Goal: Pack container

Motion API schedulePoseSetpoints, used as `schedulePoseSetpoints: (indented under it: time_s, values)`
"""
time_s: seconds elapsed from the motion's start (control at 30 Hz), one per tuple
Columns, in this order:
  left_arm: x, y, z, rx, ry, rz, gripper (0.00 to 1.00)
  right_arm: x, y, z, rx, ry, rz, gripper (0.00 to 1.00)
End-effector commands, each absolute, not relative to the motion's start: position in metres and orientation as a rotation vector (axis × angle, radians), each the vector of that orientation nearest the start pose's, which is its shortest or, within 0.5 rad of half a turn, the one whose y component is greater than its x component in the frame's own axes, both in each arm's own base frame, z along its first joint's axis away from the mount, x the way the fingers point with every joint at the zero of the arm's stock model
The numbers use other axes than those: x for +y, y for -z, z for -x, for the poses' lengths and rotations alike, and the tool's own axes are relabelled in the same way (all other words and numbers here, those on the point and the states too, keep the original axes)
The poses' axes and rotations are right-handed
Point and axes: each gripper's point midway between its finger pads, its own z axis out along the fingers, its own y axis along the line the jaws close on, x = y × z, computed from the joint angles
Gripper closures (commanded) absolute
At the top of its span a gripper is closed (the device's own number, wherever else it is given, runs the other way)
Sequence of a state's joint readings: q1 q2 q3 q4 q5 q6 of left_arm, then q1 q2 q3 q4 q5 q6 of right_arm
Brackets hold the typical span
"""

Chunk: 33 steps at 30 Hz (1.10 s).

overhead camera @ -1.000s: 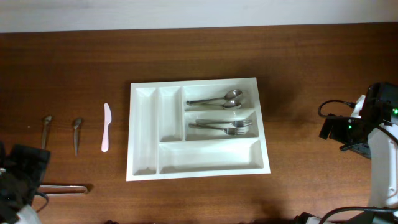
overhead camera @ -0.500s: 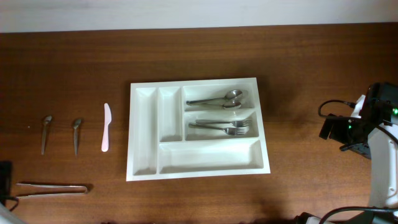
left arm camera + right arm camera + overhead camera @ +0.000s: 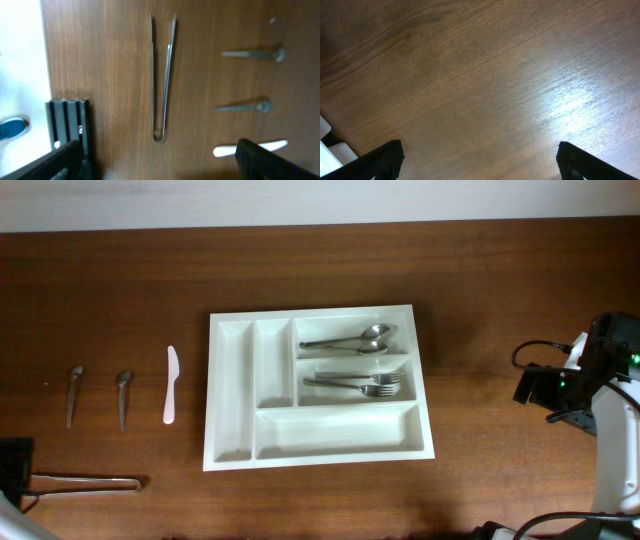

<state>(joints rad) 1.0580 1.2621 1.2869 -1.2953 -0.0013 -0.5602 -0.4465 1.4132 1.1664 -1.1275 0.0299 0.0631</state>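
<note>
One pickup is starting: I am lining the open, empty left gripper (image 3: pixel 160 165) up with the tongs (image 3: pixel 159 135) for a low pinch, then the tray (image 3: pixel 335 432), the right gripper (image 3: pixel 480 160) idling open.

worktop (image 3: pixel 500 300): dark brown wood | container (image 3: pixel 335 432): white, flat at the centre | white knife (image 3: pixel 170 385): left of container, near it | inner metal utensil (image 3: pixel 123 397), outer metal utensil (image 3: pixel 74 393): side by side, farther left of container | tongs (image 3: pixel 85 481): metal, well left of container, off its robot-side left corner
</note>
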Motion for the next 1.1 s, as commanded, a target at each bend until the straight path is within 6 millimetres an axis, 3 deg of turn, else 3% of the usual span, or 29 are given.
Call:
schedulePoseSetpoints:
  time_s: [0.0,0.2,0.7,1.07]
  values:
    - [0.221,-0.17,-0.127,2.021,-0.069,2.052,0.01,-0.129,-0.131,-0.248,2.858,0.124,-0.754,0.01]
    - [0.218,-0.134,-0.126,2.076,-0.038,2.112,0.01,-0.129,-0.131,-0.248,2.858,0.123,-0.754,0.01]
    - [0.221,-0.067,-0.128,2.238,0.065,2.283,0.01,-0.129,-0.131,-0.248,2.858,0.124,-0.754,0.01]
    - [0.243,-0.06,-0.131,2.227,-0.034,2.22,0.01,-0.129,-0.131,-0.248,2.858,0.124,-0.754,0.01]
